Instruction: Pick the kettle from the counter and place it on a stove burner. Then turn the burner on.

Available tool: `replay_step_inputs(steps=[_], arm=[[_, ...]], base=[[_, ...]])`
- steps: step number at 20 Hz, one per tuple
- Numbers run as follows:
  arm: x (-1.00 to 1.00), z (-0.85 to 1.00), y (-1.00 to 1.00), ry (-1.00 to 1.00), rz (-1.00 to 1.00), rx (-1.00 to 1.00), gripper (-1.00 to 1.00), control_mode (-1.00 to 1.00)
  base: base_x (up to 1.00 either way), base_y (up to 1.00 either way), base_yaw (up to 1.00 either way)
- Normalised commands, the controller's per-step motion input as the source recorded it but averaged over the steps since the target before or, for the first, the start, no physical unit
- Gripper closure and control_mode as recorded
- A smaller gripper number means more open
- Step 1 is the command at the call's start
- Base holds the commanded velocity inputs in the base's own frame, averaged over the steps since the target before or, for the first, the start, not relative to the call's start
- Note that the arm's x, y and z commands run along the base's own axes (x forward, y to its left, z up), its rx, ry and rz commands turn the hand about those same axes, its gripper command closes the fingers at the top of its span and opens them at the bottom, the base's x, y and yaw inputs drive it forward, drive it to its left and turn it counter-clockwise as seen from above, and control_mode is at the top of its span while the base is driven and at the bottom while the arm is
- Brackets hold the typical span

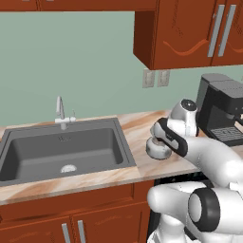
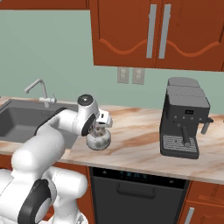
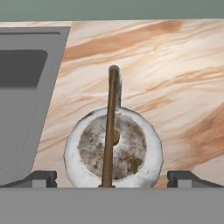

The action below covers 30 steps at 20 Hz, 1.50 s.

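The kettle (image 3: 131, 151), small, round and shiny silver-white with a thin dark arched handle (image 3: 109, 127), stands on the beige marbled counter (image 3: 175, 78) just right of the sink. My gripper (image 3: 113, 179) hangs directly over it, open. The fingertips (image 3: 41, 178) stand wide on either side of the kettle's body and touch nothing. From the base views the kettle (image 1: 155, 151) (image 2: 98, 140) sits under the hand, the gripper (image 2: 100, 127) pointing down at it, partly covered by the arm in the left base view. The stove burner is out of view.
A dark grey sink (image 1: 61, 152) with a faucet (image 1: 60, 114) lies left of the kettle. A black coffee machine (image 2: 183, 118) stands on the counter to the right. Wall cabinets (image 2: 153, 33) hang above, a dishwasher front (image 2: 135, 192) below.
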Motion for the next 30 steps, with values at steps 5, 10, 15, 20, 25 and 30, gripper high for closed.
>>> replay_step_inputs(steps=[5, 10, 15, 20, 25, 30], arm=[[0.18, -0.07, -0.04, 0.00, 0.01, 0.00, -1.00, -1.00], [0.19, -0.10, 0.00, 0.00, 0.00, 0.00, -1.00, -1.00], [0.15, -0.06, 0.00, 0.00, 0.00, 0.00, -1.00, -1.00], [0.02, -0.03, 0.00, 0.00, 0.00, 0.00, 1.00, -1.00], [0.00, 0.00, 0.00, 0.00, 0.00, 0.00, 1.00, -1.00], [0.00, 0.00, 0.00, -0.01, 0.00, 0.00, 1.00, -1.00]], base=[[0.00, 0.00, 0.00], [0.00, 0.00, 0.00], [0.00, 0.00, 0.00], [0.00, 0.00, 0.00], [0.00, 0.00, 0.00], [0.00, 0.00, 0.00]])
